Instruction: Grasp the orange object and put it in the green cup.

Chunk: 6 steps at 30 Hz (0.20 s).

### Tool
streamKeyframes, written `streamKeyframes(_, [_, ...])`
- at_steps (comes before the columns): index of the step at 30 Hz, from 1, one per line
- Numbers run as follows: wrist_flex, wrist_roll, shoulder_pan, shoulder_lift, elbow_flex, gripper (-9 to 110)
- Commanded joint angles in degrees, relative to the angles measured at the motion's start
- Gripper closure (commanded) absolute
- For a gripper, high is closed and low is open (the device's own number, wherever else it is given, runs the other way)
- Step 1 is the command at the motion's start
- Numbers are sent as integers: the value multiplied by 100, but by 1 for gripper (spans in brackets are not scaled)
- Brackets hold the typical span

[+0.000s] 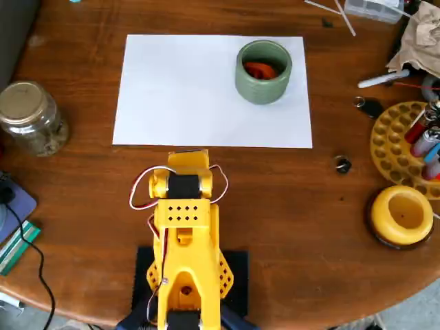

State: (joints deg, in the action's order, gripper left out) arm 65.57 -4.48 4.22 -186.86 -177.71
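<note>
One orange object [259, 69] is seen inside the green cup [263, 71], upper right of frame (task judged done) | arm [184, 234] folded back at bottom centre | fingers hidden, state cannot be told

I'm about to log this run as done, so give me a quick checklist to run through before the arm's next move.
1. Orange object inside the green cup: ok.
2. Cup upright on the white paper: ok.
3. Arm pulled back off the paper: ok.
4. Gripper open and empty: cannot tell, it is folded under the arm.
5. Glass jar and yellow holder clear of the arm: ok.
</note>
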Motion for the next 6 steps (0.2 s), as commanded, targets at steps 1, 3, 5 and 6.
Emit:
streamKeyframes(1, [9,-26,9,9,18,102])
streamKeyframes(3, [9,-26,9,9,18,102])
streamKeyframes(5, [9,-26,9,9,18,102])
streamKeyframes(6, [9,-26,9,9,18,102])
